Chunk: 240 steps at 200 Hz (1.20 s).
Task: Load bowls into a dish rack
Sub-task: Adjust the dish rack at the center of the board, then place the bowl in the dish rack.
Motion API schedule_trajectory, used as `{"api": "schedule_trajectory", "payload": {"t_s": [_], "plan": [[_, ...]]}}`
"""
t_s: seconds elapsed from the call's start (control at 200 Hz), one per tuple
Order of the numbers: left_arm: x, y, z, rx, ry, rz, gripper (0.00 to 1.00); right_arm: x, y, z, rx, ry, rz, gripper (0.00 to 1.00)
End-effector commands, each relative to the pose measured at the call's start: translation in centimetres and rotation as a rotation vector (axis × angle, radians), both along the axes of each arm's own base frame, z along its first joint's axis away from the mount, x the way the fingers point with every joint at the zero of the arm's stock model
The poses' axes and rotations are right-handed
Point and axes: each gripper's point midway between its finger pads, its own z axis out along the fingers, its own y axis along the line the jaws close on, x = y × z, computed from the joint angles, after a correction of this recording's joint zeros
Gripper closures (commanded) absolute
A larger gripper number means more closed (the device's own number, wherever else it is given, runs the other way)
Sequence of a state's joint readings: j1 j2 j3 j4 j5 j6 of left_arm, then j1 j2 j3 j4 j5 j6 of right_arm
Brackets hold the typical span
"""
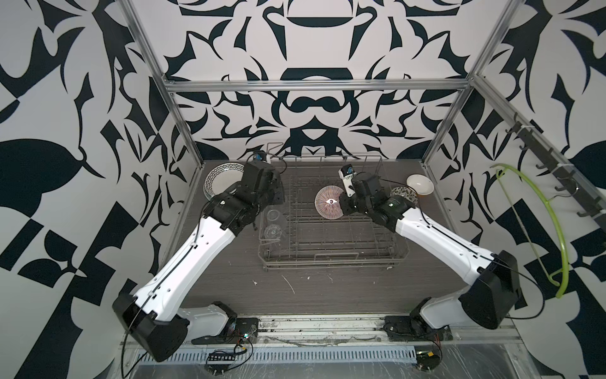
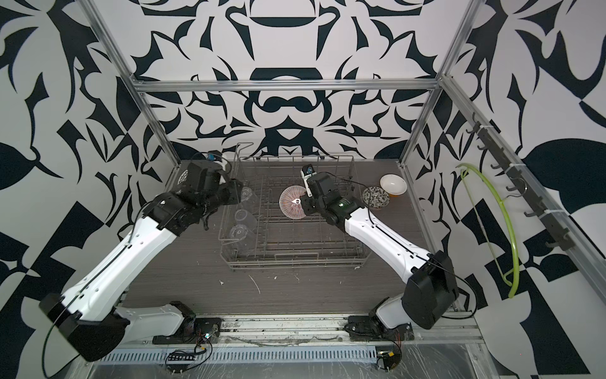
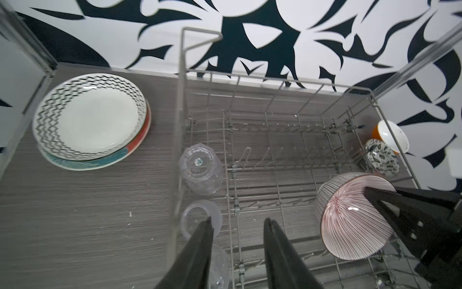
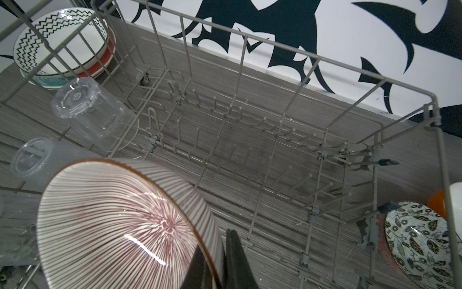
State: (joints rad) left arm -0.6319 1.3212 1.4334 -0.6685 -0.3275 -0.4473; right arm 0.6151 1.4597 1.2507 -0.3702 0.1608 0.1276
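Striped bowl (image 4: 120,225) pinched at its rim by the right gripper (image 4: 216,240), one finger inside the wall and one outside. The bowl hangs tilted over the dish rack (image 1: 328,261), mouth turned up towards the wrist, its body extending from the fingertips towards the left arm. Left gripper (image 3: 238,221): jaws parted, empty, above the clear glasses (image 3: 200,170).

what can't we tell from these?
Left gripper: opening hidden by its own wrist in both top views.
Lower plate: left wrist view, zigzag plate covers all but its rim.
Nearest glass: left wrist view, behind a finger, cut by the edge.
Whether striped bowl touches dish rack: right wrist view, bowl hides it.
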Motion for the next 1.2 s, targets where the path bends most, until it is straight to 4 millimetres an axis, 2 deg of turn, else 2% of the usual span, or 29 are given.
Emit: {"api": "schedule_trajectory", "payload": {"t_s": [0.0, 0.11, 0.315, 0.74, 1.195], "plan": [[0.8, -3.7, -0.7, -0.001, 0.01, -0.08, 0.61, 1.3, 1.4, 5.9, 0.118, -0.135, 0.015, 1.0], [1.3, -6.4, -1.6, 0.031, 0.026, -0.123, 0.62, 1.5, 1.6, 6.0, 0.119, -0.137, 0.019, 1.0], [1.7, -8.8, -2.7, 0.021, 0.052, -0.165, 0.62, 1.9, 1.8, 5.9, 0.109, -0.139, 0.02, 1.0], [2.3, -10.4, -5.7, 0.052, 0.109, -0.196, 0.64, 2.2, 2.2, 6.8, 0.127, -0.157, 0.03, 1.0], [2.8, -11.3, -7.0, 0.048, 0.132, -0.207, 0.68, 1.8, 2.1, 7.1, 0.13, -0.16, 0.038, 1.0]]}}
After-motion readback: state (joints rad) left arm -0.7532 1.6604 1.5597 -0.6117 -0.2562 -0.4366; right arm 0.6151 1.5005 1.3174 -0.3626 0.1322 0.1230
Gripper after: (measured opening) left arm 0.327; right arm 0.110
